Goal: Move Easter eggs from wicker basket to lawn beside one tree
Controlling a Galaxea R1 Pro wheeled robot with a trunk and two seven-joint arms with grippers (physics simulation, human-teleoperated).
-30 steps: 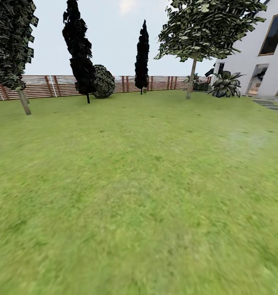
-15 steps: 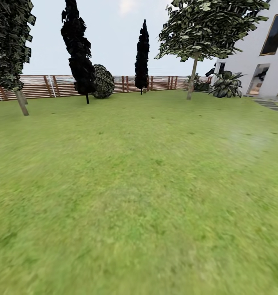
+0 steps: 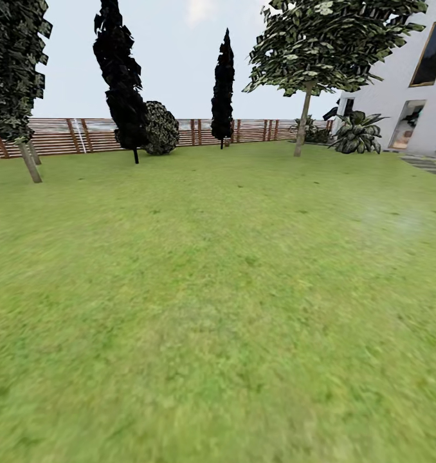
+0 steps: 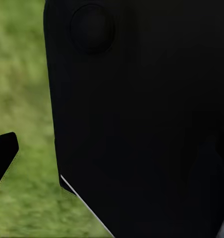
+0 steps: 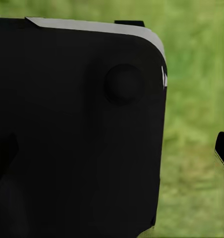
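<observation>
The lawn (image 3: 218,289) spreads broad and green ahead of me in the head view. At its far right stands a tree (image 3: 301,125) with a bare pale trunk and leaves high overhead. Another leafy tree (image 3: 29,161) with a leaning trunk stands at the far left. The Easter eggs and the wicker basket are out of view. In the left wrist view one black fingertip (image 4: 3,153) shows over grass beside my black body (image 4: 141,119). In the right wrist view one fingertip (image 5: 223,148) shows beside the same kind of black casing (image 5: 77,134). Neither view shows how the jaws stand.
A brown slatted fence (image 3: 70,135) closes the far side. Two dark narrow trees (image 3: 121,71) (image 3: 223,83) and a round shrub (image 3: 161,128) stand before it. A white house (image 3: 404,83), a spiky plant (image 3: 356,132) and grey stepping stones (image 3: 433,164) lie at right.
The whole head picture has spread outward slightly, the left tree sliding further left, so the camera has moved forward. Nothing on the lawn itself has moved.
</observation>
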